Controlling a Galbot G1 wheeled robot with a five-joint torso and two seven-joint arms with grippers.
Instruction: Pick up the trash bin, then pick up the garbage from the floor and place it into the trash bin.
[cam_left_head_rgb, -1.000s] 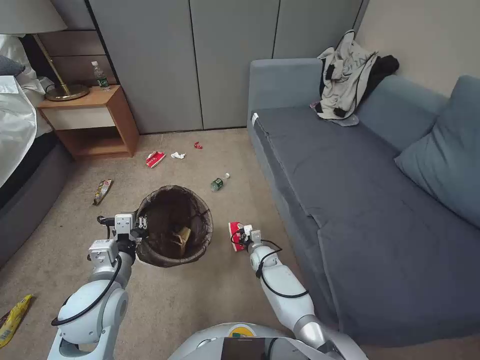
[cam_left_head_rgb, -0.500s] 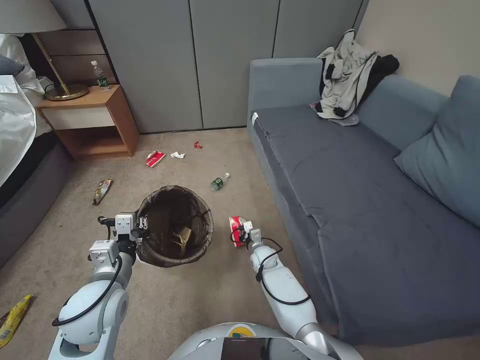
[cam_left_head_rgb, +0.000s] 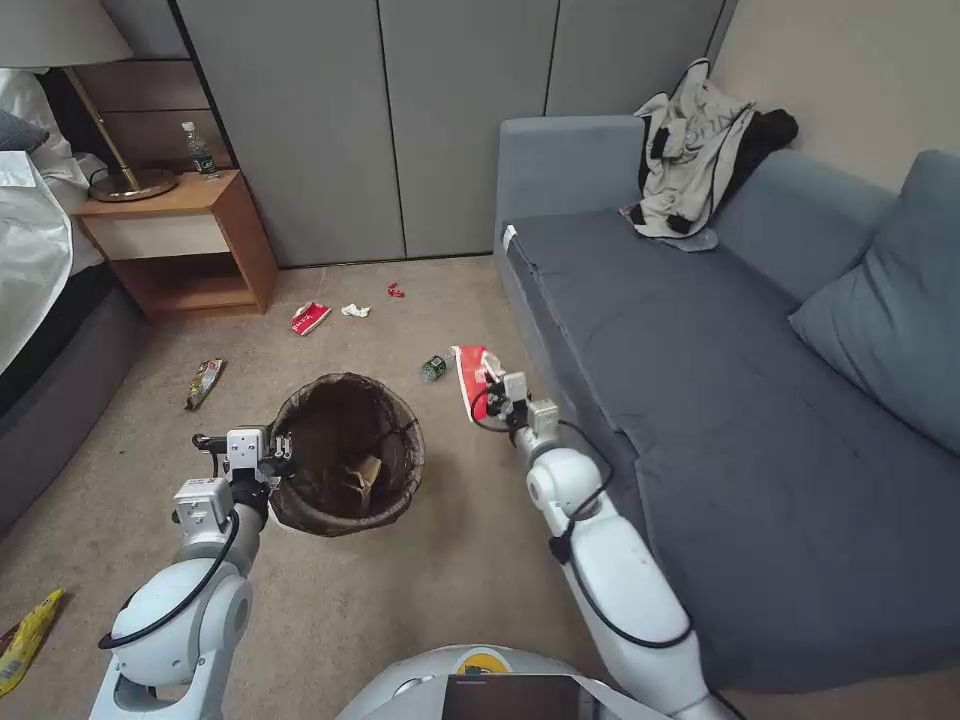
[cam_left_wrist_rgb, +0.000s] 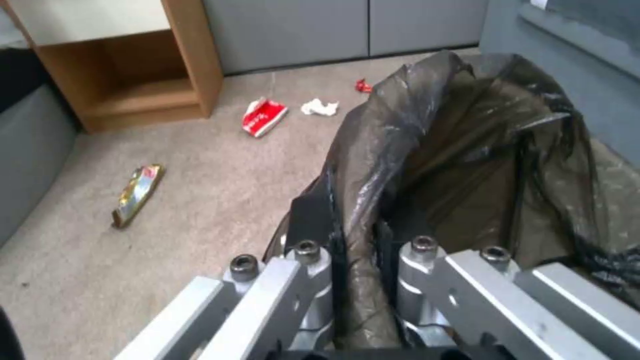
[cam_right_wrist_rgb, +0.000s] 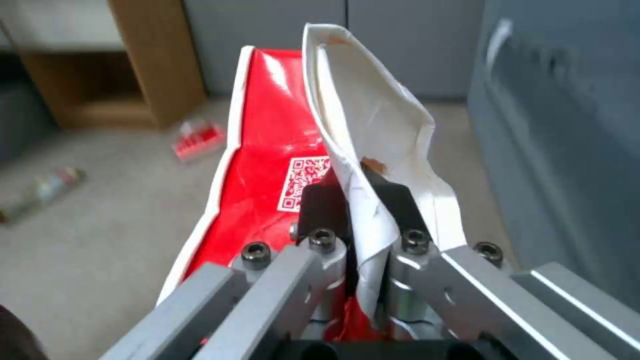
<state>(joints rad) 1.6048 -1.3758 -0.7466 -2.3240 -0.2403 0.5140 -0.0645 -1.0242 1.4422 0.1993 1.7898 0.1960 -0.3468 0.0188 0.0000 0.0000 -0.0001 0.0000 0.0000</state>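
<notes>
The trash bin (cam_left_head_rgb: 398, 482), round with a dark bag over its rim, hangs just above the carpet. My left gripper (cam_left_head_rgb: 276, 452) is shut on its left rim; in the left wrist view my left gripper (cam_left_wrist_rgb: 357, 240) pinches the bag (cam_left_wrist_rgb: 467, 150). Brown paper (cam_left_head_rgb: 362, 477) lies inside. My right gripper (cam_left_head_rgb: 497, 390) is shut on a red-and-white packet (cam_left_head_rgb: 468, 372), held in the air right of the bin; the right wrist view shows the packet (cam_right_wrist_rgb: 267, 140) clamped in that gripper (cam_right_wrist_rgb: 359, 200). On the floor lie a green-labelled bottle (cam_left_head_rgb: 434, 367), another red packet (cam_left_head_rgb: 310, 318), white tissue (cam_left_head_rgb: 355, 310), a red scrap (cam_left_head_rgb: 396, 291) and wrappers (cam_left_head_rgb: 205, 382).
A grey-blue sofa (cam_left_head_rgb: 700, 380) runs along the right, close to my right arm. A wooden nightstand (cam_left_head_rgb: 180, 240) with a lamp and a bottle (cam_left_head_rgb: 202, 152) stands at the back left beside a bed (cam_left_head_rgb: 40, 300). A yellow wrapper (cam_left_head_rgb: 25, 640) lies near the left.
My right arm has risen and reached forward with the red-and-white packet, now up near the green bottle. The left gripper and the bin have barely moved.
</notes>
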